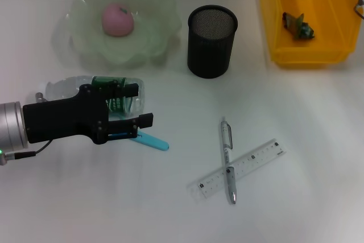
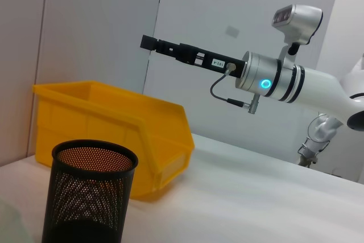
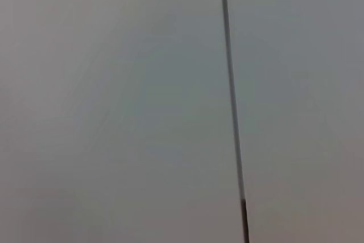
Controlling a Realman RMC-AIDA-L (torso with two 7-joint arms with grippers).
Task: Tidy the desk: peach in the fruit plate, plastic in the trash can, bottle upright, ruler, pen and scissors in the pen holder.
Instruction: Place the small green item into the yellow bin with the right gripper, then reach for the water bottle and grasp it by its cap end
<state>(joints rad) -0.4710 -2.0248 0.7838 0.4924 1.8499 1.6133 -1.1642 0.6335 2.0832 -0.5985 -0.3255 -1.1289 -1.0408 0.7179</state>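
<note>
The head view shows the left gripper (image 1: pixel 139 105) low over the table (image 1: pixel 85 209), its fingers spread wide — one over the lying bottle (image 1: pixel 96 90), the other by the blue scissors (image 1: pixel 149 140). The peach (image 1: pixel 118 19) sits in the fruit plate (image 1: pixel 153 4); pen (image 1: pixel 227 155) and ruler (image 1: pixel 250 163) lie crossed. Only the left wrist view shows the right gripper (image 2: pixel 149 42) — raised above the yellow trash can (image 2: pixel 114 118) behind the pen holder (image 2: pixel 91 197); its fingers are slightly parted.
</note>
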